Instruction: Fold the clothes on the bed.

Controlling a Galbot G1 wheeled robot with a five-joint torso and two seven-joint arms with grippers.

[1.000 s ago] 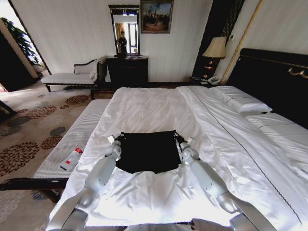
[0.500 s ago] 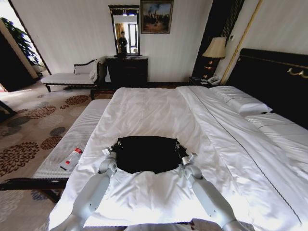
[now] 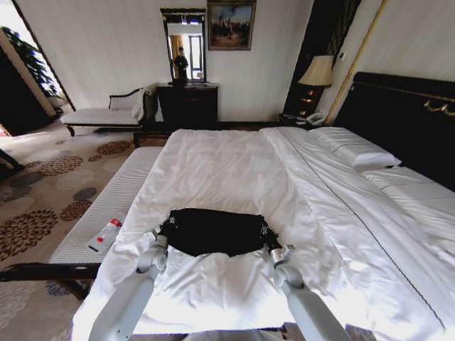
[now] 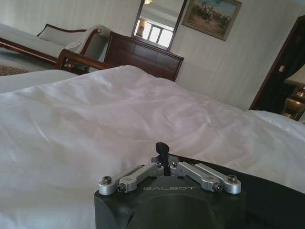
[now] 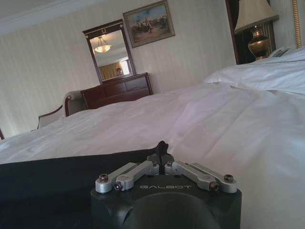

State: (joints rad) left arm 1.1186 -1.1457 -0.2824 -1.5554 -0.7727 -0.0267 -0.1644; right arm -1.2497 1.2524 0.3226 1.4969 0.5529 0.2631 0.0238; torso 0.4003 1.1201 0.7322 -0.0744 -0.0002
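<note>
The clothes, one black T-shirt [image 3: 212,231], lie as a short doubled band near the foot of the white bed [image 3: 227,163]. My left gripper [image 3: 163,229] is shut on the shirt's left end, and my right gripper [image 3: 268,234] is shut on its right end. In the left wrist view the left gripper [image 4: 162,149] has its dark fingertips pressed together, with black cloth [image 4: 271,193] beside and beneath them. In the right wrist view the right gripper [image 5: 162,147] pinches the edge of the black cloth [image 5: 57,176]. No lettering shows on the shirt.
A narrow white-cushioned bench [image 3: 117,202] runs along the bed's left side with a small bottle [image 3: 105,234] on it. Pillows [image 3: 357,150] and the dark headboard [image 3: 405,114] are at the right. A dresser [image 3: 188,104], chaise [image 3: 99,114] and lamp [image 3: 318,71] stand by the far wall.
Both grippers have drawn back toward me, carrying the shirt's far edge over its near part. The black patch has gone from a tall square to a short band.
</note>
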